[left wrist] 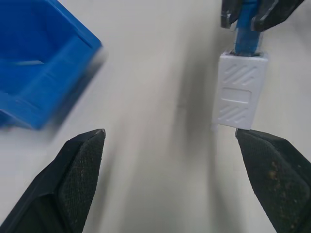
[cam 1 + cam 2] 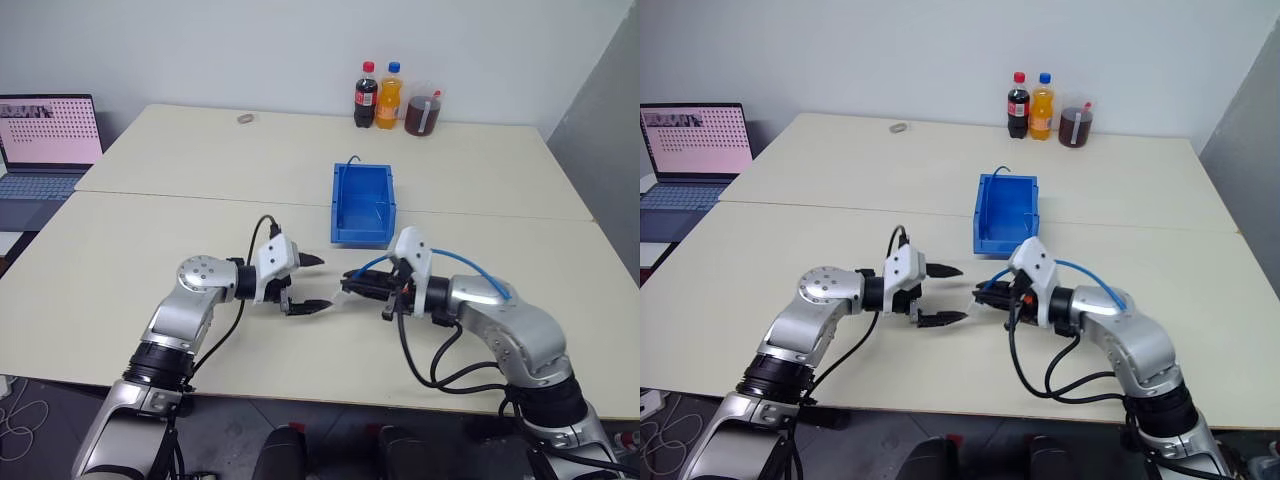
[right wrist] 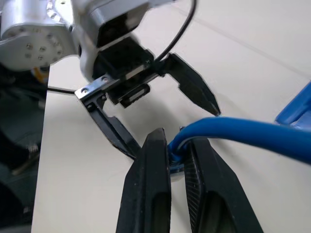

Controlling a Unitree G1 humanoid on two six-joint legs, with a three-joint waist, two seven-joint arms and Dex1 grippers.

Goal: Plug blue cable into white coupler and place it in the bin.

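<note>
I see a wide pale bench made of two tops pushed together, with a seam running across it. At its far left edge sits an open laptop with a lit screen. Along the far edge stand a cola bottle, an orange soda bottle and a jug of dark liquid, close together.

The blue bin stands near the middle of the bench, its lower lip towards me, just beyond both of my tools. I can make out a thin light streak on its inner floor but cannot tell what it is.

My left tool hangs over the bench in front of the bin, its two black fingers spread wide with nothing between them. In the left wrist view its right-hand fingertip sits right at the lower corner of the white coupler; I cannot tell whether they touch.

My right tool faces the left one, tips nearly meeting. Its fingers are pinched tight on the blue cable close to the plug end, as the right wrist view shows. The cable arches back over my right forearm. The coupler sits on the end of that cable, plugged on, hanging in the air between the two tools above the bench.
</note>
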